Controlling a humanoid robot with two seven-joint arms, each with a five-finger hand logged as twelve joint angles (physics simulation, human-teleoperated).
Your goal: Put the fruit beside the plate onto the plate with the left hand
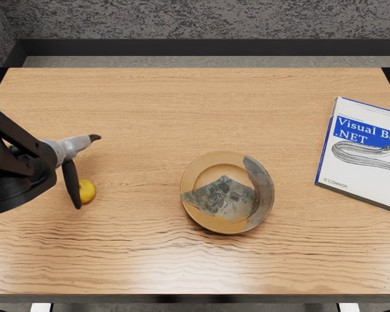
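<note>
A small yellow fruit (88, 191) lies on the wooden table (182, 110), well left of the plate. The round tan plate (227, 192) with a grey-blue pattern sits near the table's middle. My left hand (78, 169) reaches in from the left edge, just above and beside the fruit. Its fingers are spread: one points right, another (71, 185) hangs down and covers the fruit's left side. Nothing is held. The right arm is out of view.
A white and blue book (364, 153) lies at the table's right edge. A dark wall runs behind the table's far edge. Bare wood lies between the fruit and the plate.
</note>
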